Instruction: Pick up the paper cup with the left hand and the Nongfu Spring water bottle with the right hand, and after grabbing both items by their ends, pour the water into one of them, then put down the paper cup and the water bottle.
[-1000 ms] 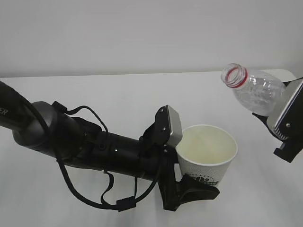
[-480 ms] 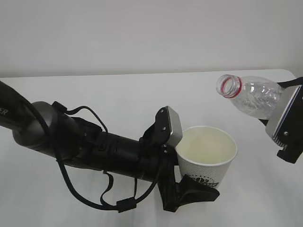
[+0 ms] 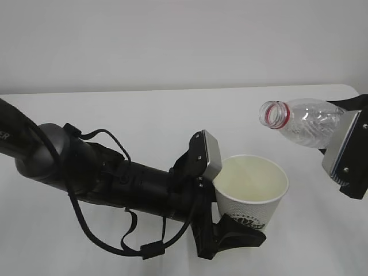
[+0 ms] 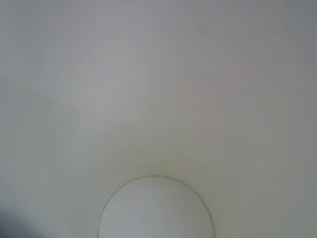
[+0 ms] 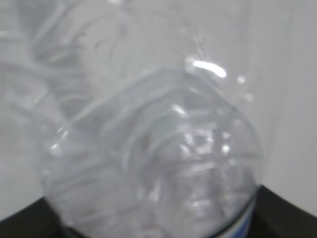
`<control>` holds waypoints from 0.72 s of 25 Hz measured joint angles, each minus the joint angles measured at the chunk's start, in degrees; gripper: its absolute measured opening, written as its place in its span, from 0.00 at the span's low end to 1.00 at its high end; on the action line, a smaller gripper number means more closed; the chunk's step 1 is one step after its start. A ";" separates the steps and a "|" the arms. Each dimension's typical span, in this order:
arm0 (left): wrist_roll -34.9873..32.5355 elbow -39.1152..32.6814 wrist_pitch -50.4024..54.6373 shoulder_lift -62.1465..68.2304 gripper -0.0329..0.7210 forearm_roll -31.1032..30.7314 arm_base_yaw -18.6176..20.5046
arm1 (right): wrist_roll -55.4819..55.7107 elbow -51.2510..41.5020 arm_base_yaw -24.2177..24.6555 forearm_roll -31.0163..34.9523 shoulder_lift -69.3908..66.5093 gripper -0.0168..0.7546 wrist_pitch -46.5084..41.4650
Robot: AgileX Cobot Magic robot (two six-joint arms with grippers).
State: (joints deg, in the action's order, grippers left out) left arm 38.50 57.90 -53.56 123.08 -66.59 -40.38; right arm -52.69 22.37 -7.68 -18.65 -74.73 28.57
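My left hand's gripper is shut on the lower part of the paper cup, a white cup with a dark green logo, held upright with its mouth open. In the left wrist view only the paper cup's pale inside and round bottom show. My right hand's gripper is shut on the lower end of the Nongfu Spring water bottle. The bottle lies nearly level, its red-ringed open mouth pointing left, above and right of the cup's rim. The clear ribbed bottle fills the right wrist view. No stream of water shows.
The white table runs back to a plain pale wall, and its far right corner lies just behind the bottle. The bulky black left arm with its looping cables stretches in from the left edge.
The bottle has tipped from a steep slant to nearly level, and its mouth has moved left and slightly down towards the cup. The left arm and cup have stayed still.
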 joint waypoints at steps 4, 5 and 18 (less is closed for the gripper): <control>0.00 0.00 0.00 0.00 0.78 -0.11 0.00 | -0.80 0.00 0.00 0.00 0.00 0.65 0.00; 0.00 0.00 0.00 0.00 0.78 -0.11 0.00 | -1.19 0.00 0.00 0.00 0.00 0.65 0.00; 0.00 0.85 0.00 0.00 0.78 -0.32 0.00 | -6.11 0.00 0.00 0.00 0.00 0.65 0.00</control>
State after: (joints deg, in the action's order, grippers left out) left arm 38.50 58.75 -53.56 123.08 -66.91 -40.38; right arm -58.80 22.37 -7.68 -18.65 -74.73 28.57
